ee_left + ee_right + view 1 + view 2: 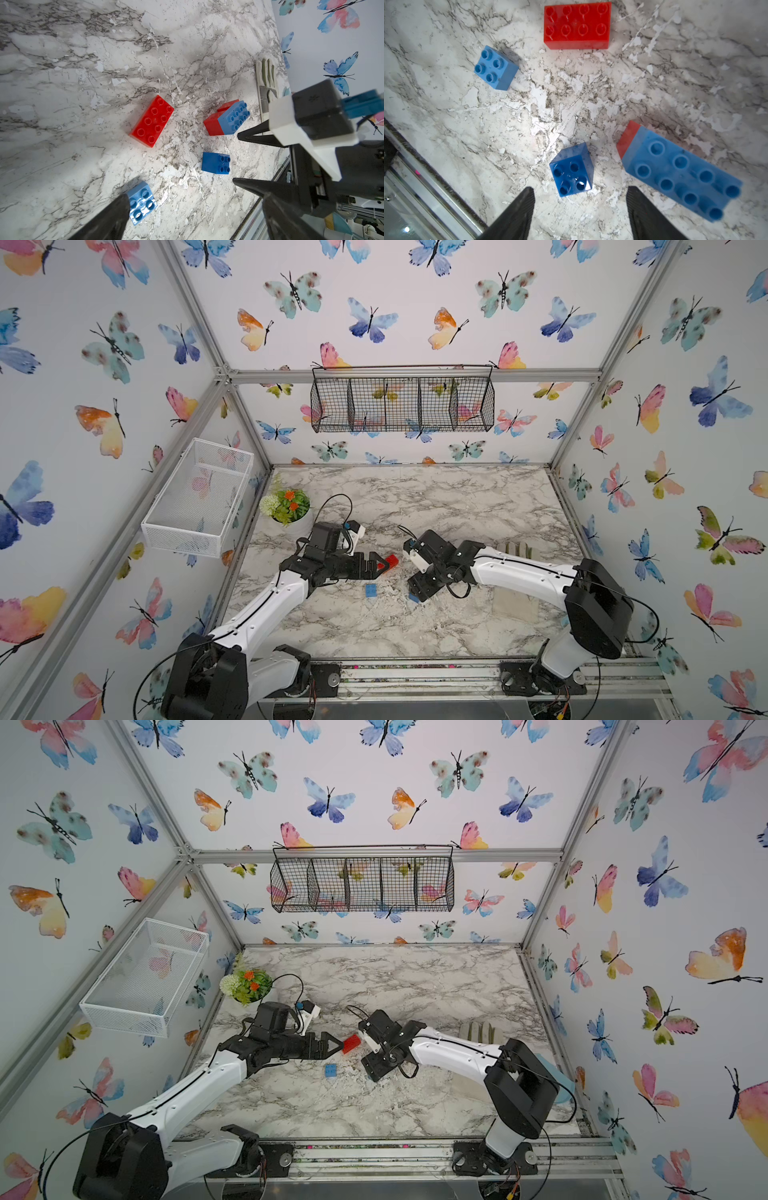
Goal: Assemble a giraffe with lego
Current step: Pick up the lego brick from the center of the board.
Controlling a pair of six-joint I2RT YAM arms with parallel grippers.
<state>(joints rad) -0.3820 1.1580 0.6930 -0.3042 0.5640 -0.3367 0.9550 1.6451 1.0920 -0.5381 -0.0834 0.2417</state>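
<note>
Marble-patterned tabletop (457, 506) inside butterfly-papered walls (415, 302). Lego lies loose mid-table: long red brick (577, 25), two small blue bricks (571, 169), partial blue-on-red stack (227, 120). Right gripper (580, 209) spread, straddling nothing; left gripper (187, 209) likewise spread.

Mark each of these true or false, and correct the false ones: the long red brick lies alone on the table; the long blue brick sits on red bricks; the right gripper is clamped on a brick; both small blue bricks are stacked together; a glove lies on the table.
1. The long red brick lies alone on the table, studs up. True.
2. The long blue brick sits on red bricks. True.
3. The right gripper is clamped on a brick. False: its jaws stand apart, with the dark blue small brick just ahead, ungripped.
4. Both small blue bricks are stacked together. False: the light blue small brick sits apart from the dark one.
5. A glove lies on the table. True.
</note>
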